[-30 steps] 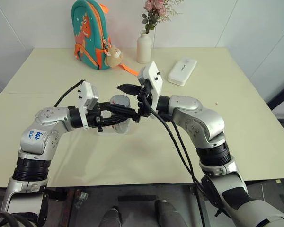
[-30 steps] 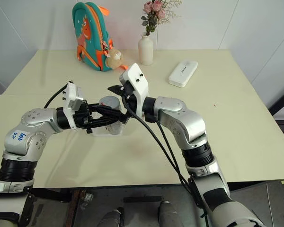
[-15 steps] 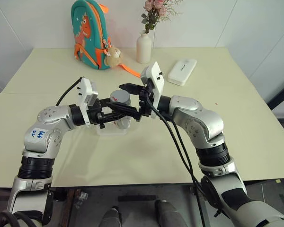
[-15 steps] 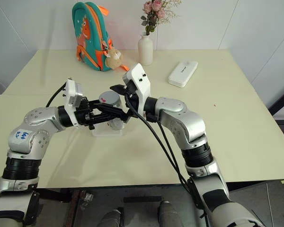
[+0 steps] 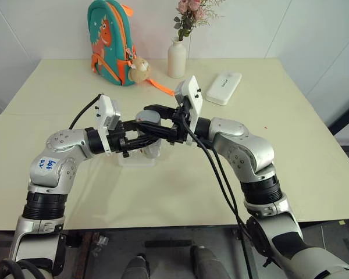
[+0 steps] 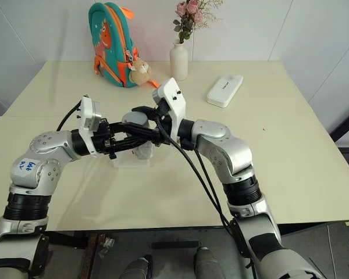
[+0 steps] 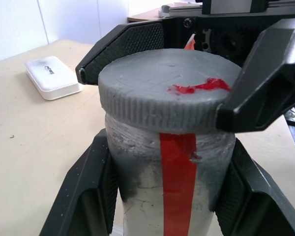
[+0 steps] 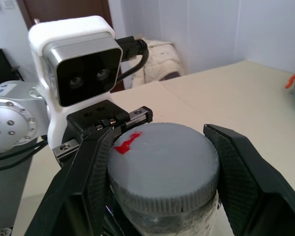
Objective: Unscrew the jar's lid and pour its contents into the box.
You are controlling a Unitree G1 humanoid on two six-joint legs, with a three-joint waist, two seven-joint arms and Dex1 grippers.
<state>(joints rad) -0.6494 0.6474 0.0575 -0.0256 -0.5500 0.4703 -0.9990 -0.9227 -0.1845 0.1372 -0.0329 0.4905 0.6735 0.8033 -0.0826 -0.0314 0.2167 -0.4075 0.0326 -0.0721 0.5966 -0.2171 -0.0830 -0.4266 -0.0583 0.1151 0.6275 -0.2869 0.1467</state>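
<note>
Slippage is my worry: my right gripper [image 8: 157, 162] is clamped on the lid [image 7: 169, 88], my left gripper [image 7: 167, 196] tight round the jar [image 7: 167, 172], held just above the box [image 5: 134, 158]. If the left hold yields as I twist, the jar turns along or tips, scattering its contents.

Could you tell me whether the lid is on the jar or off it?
On: the lid sits flush atop the jar.

Grey ribbed lid [image 7: 169, 96] with red smear, silvery jar [image 7: 167, 182] with red vertical stripe, black tool fingers [image 7: 83, 196], pale cream surface [image 5: 180, 192], teal-orange backpack [image 5: 109, 40], white vase [image 5: 177, 59].
</note>
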